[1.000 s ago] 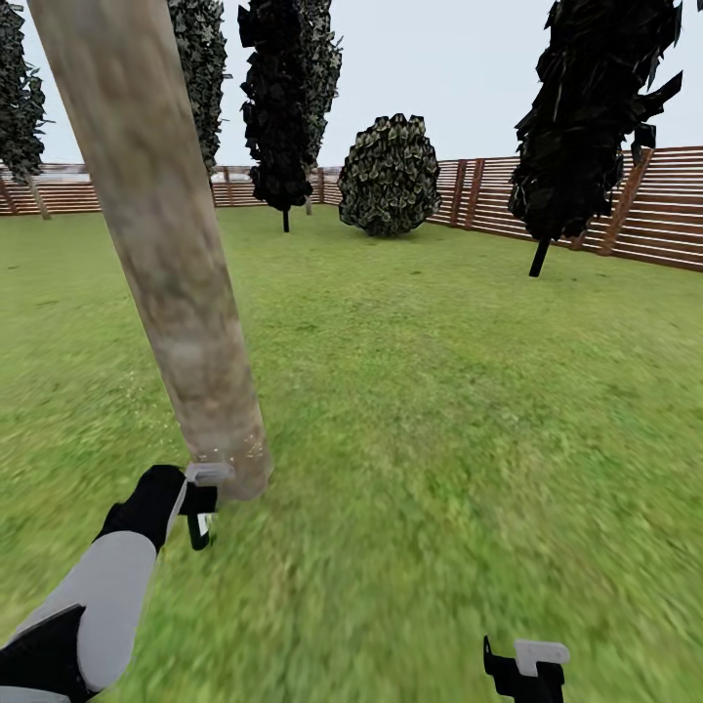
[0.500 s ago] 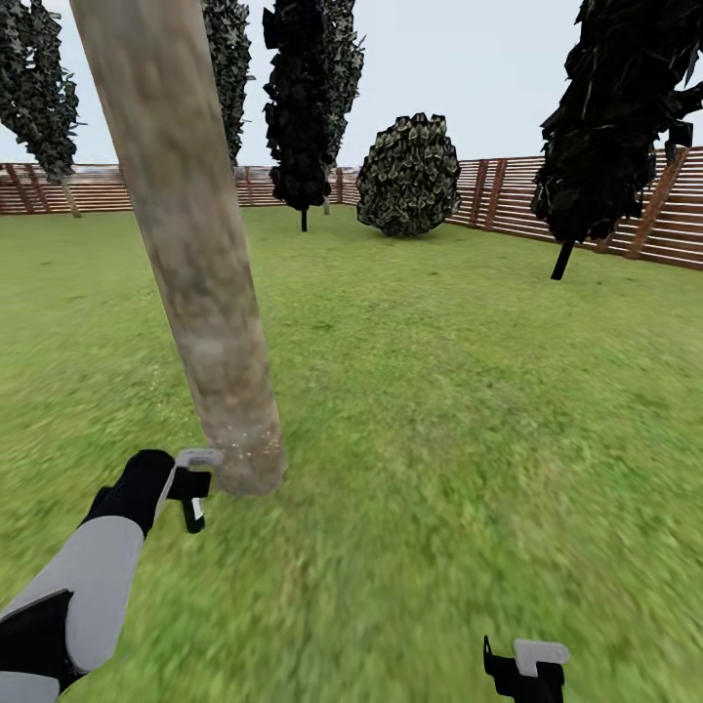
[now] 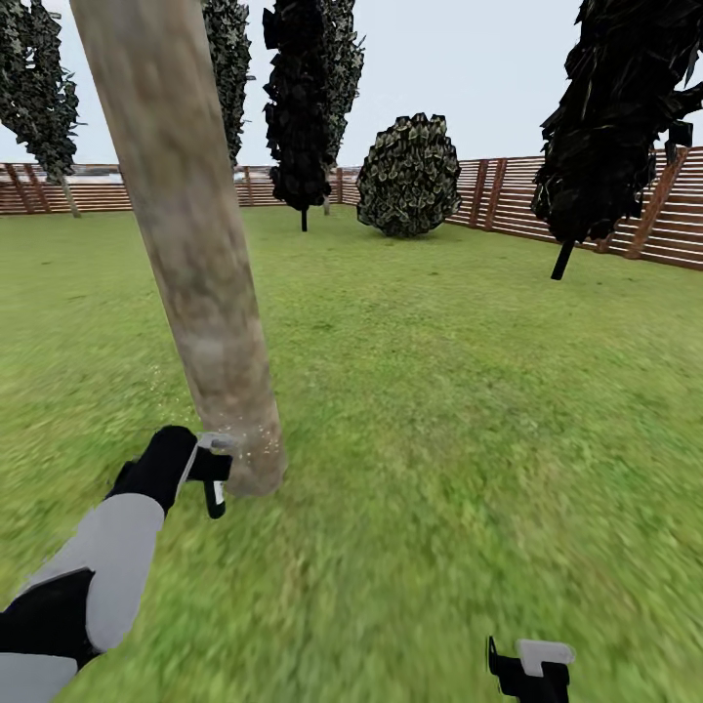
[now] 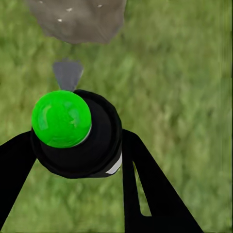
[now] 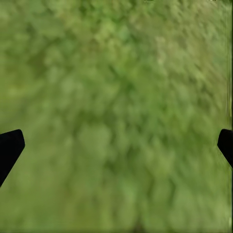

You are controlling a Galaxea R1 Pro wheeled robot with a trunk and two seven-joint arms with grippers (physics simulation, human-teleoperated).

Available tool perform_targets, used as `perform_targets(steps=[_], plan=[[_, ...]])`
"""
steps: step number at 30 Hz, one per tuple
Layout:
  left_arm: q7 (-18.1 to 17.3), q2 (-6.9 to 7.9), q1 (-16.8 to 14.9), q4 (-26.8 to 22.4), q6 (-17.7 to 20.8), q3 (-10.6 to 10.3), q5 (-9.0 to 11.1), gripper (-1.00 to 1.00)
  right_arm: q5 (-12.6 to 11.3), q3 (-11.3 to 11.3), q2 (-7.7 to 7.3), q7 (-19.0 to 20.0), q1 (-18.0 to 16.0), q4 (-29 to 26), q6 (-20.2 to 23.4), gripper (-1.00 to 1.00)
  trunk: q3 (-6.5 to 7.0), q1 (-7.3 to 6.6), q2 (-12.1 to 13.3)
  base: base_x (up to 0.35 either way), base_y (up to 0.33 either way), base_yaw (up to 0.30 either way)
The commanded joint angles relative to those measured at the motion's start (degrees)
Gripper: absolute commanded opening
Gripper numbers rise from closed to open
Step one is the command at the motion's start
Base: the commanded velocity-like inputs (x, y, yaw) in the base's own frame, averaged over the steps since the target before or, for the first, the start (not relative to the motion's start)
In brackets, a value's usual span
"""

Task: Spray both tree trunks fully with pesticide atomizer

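Observation:
The leaning grey-brown tree trunk (image 3: 200,283) rises from the lawn (image 3: 459,410) at the left of the head view, its base flecked with pale specks. My left gripper (image 3: 215,480) hangs just beside that base, shut on the pesticide atomizer (image 4: 97,145). In the left wrist view the atomizer is a black body with a bright green cap (image 4: 61,119) and a grey nozzle (image 4: 68,74) aimed at the trunk base (image 4: 77,19). My right gripper (image 3: 532,669) hovers low over the grass, open, nothing between its fingers (image 5: 9,148).
A reddish-brown slat fence (image 3: 674,220) rings the lawn. A round bush (image 3: 410,176) stands far ahead, with dark narrow conifers (image 3: 298,107) beside it and another (image 3: 615,117) at the right. Open grass stretches ahead and to the right.
The view shifted slightly, sliding the scene right. My left gripper with the atomizer has moved closer to the trunk base. The right gripper has stayed put.

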Motion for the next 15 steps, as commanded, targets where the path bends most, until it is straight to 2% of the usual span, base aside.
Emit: perform_targets(steps=[1,3,4,6,7,9,12,15], plan=[[-0.7,-0.27,-0.6,-0.1,0.5,-0.1,-1.6,-1.0,0.7,-0.3,-0.18,-0.2,0.0,0.1,-0.1,1.0,-0.05,-0.01,0.0,0.0,0.0,0.0],[-1.7,-0.06,-1.6,-0.1,1.3,-0.5,-1.6,-1.0,0.7,-0.3,-0.38,-0.2,0.0,0.1,-0.1,1.0,-0.05,-0.01,0.0,0.0,0.0,0.0],[-2.9,0.77,-1.9,-0.1,1.6,-0.6,-1.7,-1.0,0.7,-0.3,-0.44,-0.2,0.0,0.1,-0.1,1.0,-0.05,-0.01,0.0,0.0,0.0,0.0],[-5.2,3.24,-2.1,-0.1,1.7,-0.6,-1.6,-1.0,0.7,-0.3,-0.46,-0.2,0.0,0.1,-0.1,1.0,-0.05,-0.01,0.0,0.0,0.0,0.0],[-7.0,5.03,-2.2,-0.1,1.8,-0.5,-1.6,-1.0,0.7,-0.3,-0.47,-0.2,0.0,0.1,-0.1,1.0,-0.05,-0.01,0.0,0.0,0.0,0.0],[-9.5,6.94,-2.2,-0.2,1.8,-0.7,-1.9,-1.0,0.7,-0.3,-0.47,-0.3,0.0,0.1,-0.1,1.0,-0.05,-0.01,0.0,0.0,0.0,0.0],[-10.3,6.64,-2.2,-0.2,1.8,-0.9,-2.2,-1.0,0.7,-0.3,-0.48,-0.3,0.0,0.1,-0.1,1.0,-0.05,-0.01,0.0,0.0,0.0,0.0],[-10.4,5.58,-2.2,-0.3,1.7,-1.1,-2.5,-1.0,0.7,-0.3,-0.48,-0.3,0.0,0.0,-0.1,1.0,-0.05,-0.01,0.0,0.0,-0.108,0.0]])
